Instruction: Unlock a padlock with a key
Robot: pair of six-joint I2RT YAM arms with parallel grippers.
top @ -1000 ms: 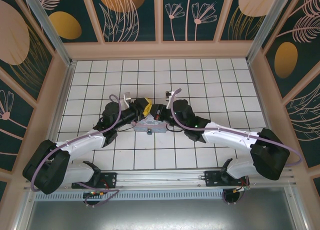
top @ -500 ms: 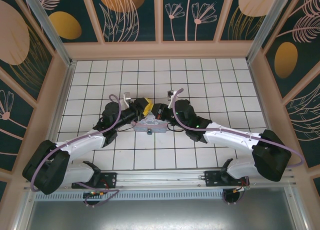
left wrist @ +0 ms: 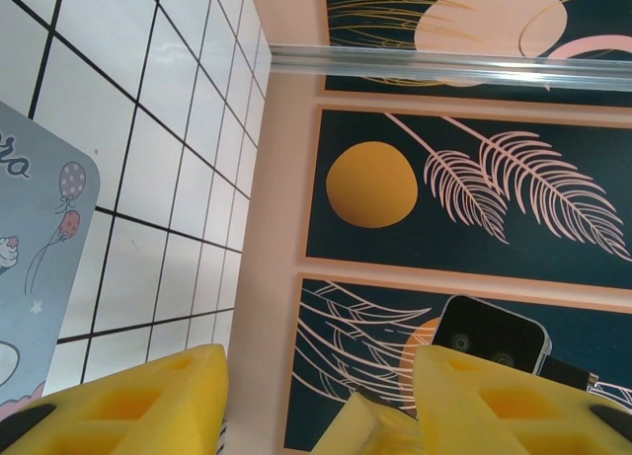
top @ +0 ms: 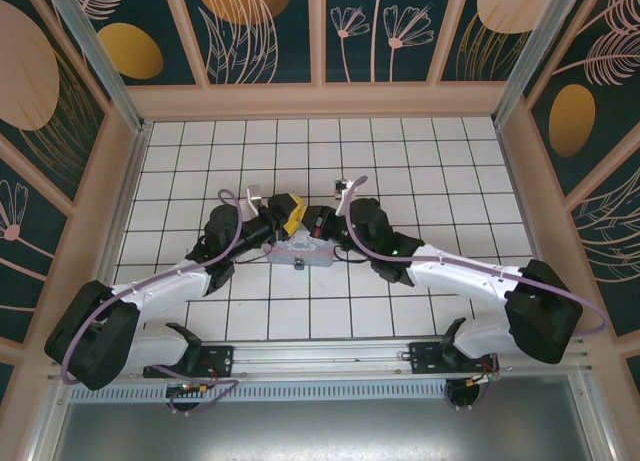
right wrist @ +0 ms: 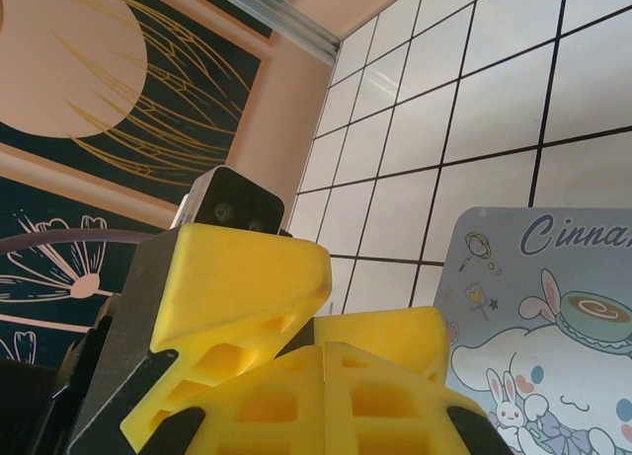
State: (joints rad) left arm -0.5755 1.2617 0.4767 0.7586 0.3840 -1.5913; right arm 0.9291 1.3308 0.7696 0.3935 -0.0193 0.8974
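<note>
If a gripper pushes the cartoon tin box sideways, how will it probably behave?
The tin box lies flat and low, so it would probably slide, not tip. The tiles look glossy, so it may slip easily. It looks rigid and is probably light.

Glossy white floor tiles (top: 450, 171). Smooth, satin printed lid on the cartoon tin box (right wrist: 553, 327). Matt moulded yellow plastic pads (left wrist: 128, 396) on the left gripper (left wrist: 318, 406). Brushed aluminium rail (left wrist: 444, 65).
</note>
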